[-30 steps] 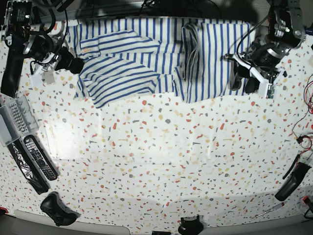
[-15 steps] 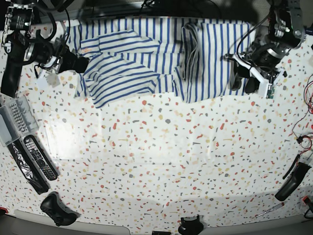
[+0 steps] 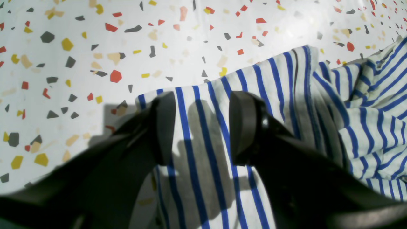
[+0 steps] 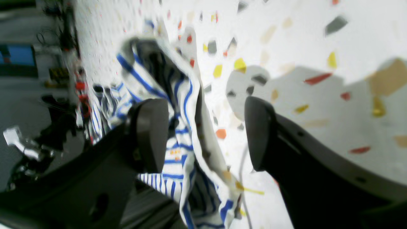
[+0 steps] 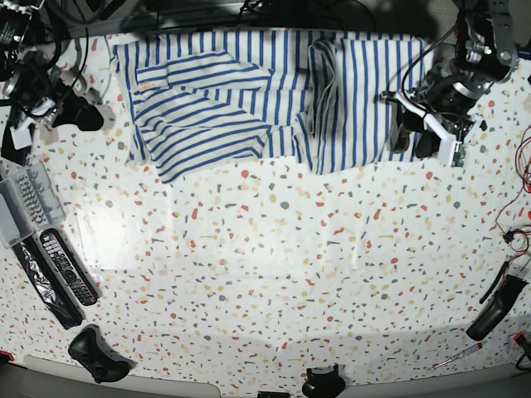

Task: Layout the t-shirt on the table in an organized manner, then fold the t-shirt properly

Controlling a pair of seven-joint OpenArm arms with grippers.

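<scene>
The white, blue-striped t-shirt (image 5: 274, 91) lies crumpled along the far edge of the table (image 5: 274, 265), with its left part folded over in diagonal stripes. My left gripper (image 5: 412, 137) is open at the shirt's right corner. In the left wrist view its open fingers (image 3: 202, 127) straddle the striped cloth (image 3: 279, 95) without pinching it. My right gripper (image 5: 83, 116) is open and empty, left of the shirt's left edge and apart from it. In the blurred right wrist view (image 4: 206, 133) the shirt's edge (image 4: 178, 105) shows beyond the open fingers.
A grey box (image 5: 21, 203), two remote controls (image 5: 66, 269) and a black controller (image 5: 95, 352) lie along the left edge. A black tool (image 5: 498, 307) and cables (image 5: 518, 236) lie at the right edge. A black object (image 5: 323, 383) sits at the front edge.
My right gripper has pulled back to the left, off the shirt's left sleeve, which now lies flat on the table. The left arm has not moved.
</scene>
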